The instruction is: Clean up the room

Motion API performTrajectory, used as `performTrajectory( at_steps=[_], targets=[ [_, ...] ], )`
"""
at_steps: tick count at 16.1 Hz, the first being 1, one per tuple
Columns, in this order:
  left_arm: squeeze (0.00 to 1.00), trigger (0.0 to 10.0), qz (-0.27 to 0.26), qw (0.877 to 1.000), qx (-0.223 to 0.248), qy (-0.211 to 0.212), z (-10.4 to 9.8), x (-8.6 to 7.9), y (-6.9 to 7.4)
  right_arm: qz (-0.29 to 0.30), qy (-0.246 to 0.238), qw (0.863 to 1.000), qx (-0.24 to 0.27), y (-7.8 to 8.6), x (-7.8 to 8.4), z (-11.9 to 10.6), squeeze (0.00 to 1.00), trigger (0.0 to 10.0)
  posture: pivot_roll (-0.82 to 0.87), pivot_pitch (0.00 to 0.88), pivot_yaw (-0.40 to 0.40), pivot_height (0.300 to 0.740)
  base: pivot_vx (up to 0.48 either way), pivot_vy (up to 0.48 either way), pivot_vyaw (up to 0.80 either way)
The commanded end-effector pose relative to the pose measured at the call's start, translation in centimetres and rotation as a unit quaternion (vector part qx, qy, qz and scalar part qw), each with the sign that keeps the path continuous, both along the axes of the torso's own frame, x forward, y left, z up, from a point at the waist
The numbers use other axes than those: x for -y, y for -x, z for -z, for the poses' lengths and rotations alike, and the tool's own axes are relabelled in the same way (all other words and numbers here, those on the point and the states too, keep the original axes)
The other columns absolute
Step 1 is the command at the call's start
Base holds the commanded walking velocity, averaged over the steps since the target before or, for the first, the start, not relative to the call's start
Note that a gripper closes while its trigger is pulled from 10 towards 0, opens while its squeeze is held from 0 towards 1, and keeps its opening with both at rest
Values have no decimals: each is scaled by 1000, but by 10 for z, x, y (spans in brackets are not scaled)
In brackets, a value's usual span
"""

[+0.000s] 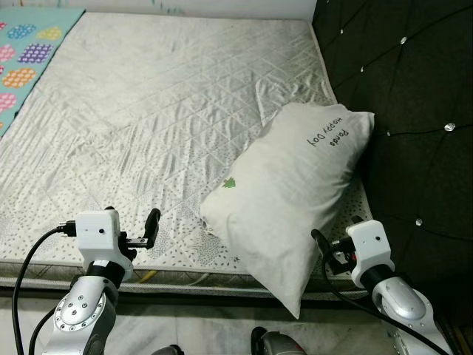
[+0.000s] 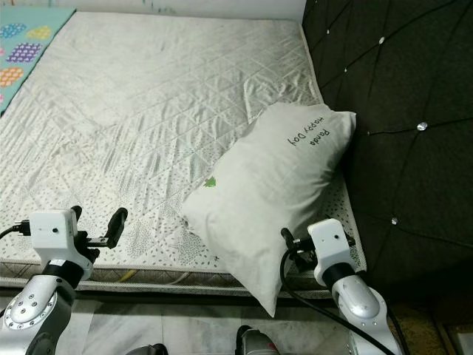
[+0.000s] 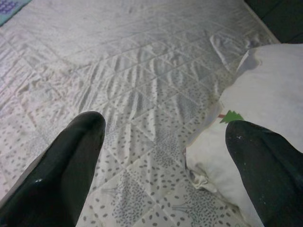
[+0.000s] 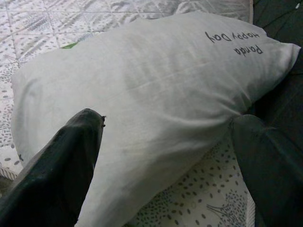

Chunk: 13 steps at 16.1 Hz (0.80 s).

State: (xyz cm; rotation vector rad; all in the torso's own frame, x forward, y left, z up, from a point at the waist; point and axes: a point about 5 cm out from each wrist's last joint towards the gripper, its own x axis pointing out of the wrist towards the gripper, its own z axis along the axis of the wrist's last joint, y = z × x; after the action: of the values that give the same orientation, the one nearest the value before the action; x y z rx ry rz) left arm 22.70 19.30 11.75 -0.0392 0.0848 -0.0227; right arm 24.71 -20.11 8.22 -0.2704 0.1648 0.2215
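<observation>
A white pillow (image 1: 295,181) with "Panda Happy Day" printed on it lies askew on the bed's right side. Its top rests against the headboard and its lower corner hangs over the near mattress edge. My right gripper (image 1: 336,245) hovers at the pillow's lower right side, open, its fingers (image 4: 61,170) spread wide with the pillow (image 4: 161,90) just ahead of them. My left gripper (image 1: 137,231) is held over the near edge of the mattress, left of the pillow, open and holding nothing. In the left wrist view the pillow's corner (image 3: 265,90) with a small green mark sits beyond one finger (image 3: 265,170).
The quilted grey mattress (image 1: 162,111) stretches away bare to the left and far side. A black tufted headboard (image 1: 414,96) rises along the right. A colourful patterned mat (image 1: 26,52) lies at the far left. Pale floor runs below the bed's near edge.
</observation>
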Motion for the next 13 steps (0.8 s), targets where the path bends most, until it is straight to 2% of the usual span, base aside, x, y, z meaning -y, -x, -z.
performTrajectory(
  at_steps=[1,6,7,10,13],
  targets=[
    [0,10000,-5,1000,-1,-3,-2,-1,3,10,-6,1000,-2,2,2,0,0,10000,-94,221,-11,740,0,0,0],
    [0,10000,-11,1000,-5,0,-1,-3,2,41,-26,999,-6,-3,5,2,0,10000,-92,190,-4,740,0,0,0],
    [0,10000,-11,1000,-4,0,-1,-3,0,51,-43,998,-9,-4,6,3,0,10000,-95,182,2,740,0,0,-800],
    [0,10000,-9,1000,-1,1,-2,-2,-4,59,-49,997,-2,-7,6,2,0,10000,-96,177,11,740,0,0,-800],
    [0,10000,-8,1000,1,0,-3,-2,-7,59,-52,997,4,-10,4,1,0,10000,-94,171,16,740,0,0,0]
  ],
)
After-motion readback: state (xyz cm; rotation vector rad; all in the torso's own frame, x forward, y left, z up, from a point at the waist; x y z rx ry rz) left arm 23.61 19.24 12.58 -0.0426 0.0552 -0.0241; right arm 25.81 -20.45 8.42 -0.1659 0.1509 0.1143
